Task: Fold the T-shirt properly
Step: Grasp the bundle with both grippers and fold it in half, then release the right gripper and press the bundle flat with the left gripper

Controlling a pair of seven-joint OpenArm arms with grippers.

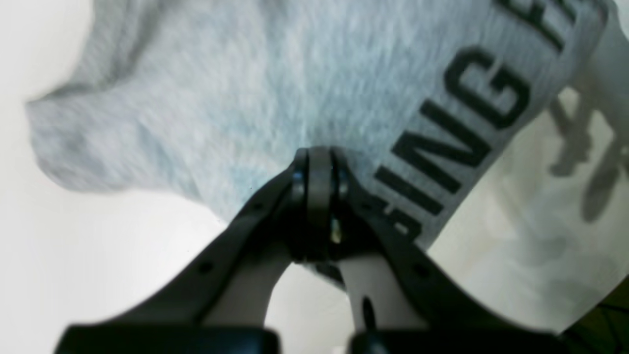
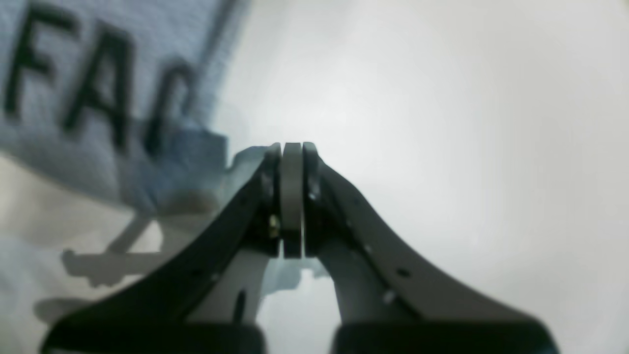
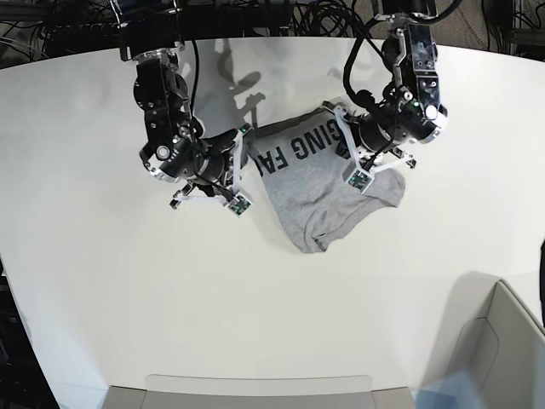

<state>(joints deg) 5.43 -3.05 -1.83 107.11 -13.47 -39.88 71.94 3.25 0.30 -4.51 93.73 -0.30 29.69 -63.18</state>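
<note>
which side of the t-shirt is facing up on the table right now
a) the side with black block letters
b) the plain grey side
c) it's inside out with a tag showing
a, black capital letters run across the top of the grey t-shirt in the base view.

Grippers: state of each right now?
Left gripper: shut and empty, above the T-shirt.
Right gripper: shut; it pinches no cloth.

there was one grey t-shirt (image 3: 328, 183), one white desk (image 3: 102, 281), two robot arms, each with one set of jaws, and one grey bin (image 3: 498, 349) at the corner.
</note>
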